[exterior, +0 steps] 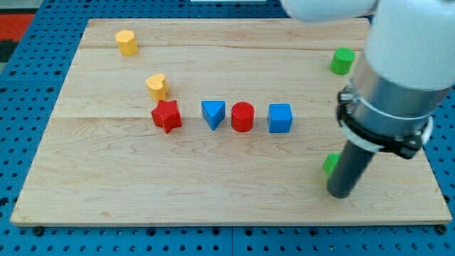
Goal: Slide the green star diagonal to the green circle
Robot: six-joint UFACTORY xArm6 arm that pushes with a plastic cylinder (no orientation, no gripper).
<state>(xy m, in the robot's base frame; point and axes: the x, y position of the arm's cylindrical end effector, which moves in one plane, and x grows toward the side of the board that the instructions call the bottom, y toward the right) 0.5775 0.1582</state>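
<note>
My tip (340, 193) sat touching green star (330, 164), mostly hidden. No gripper, just a rod. Best to push slowly up toward green circle (342, 61), stopping diagonal.

You'll find nothing to read here: no text, label, brand, number or sign shows on the blocks, the board or the arm.

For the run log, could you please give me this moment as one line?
my tip touching green star, mostly hidden | green circle near view's top right | star not yet diagonal
</note>
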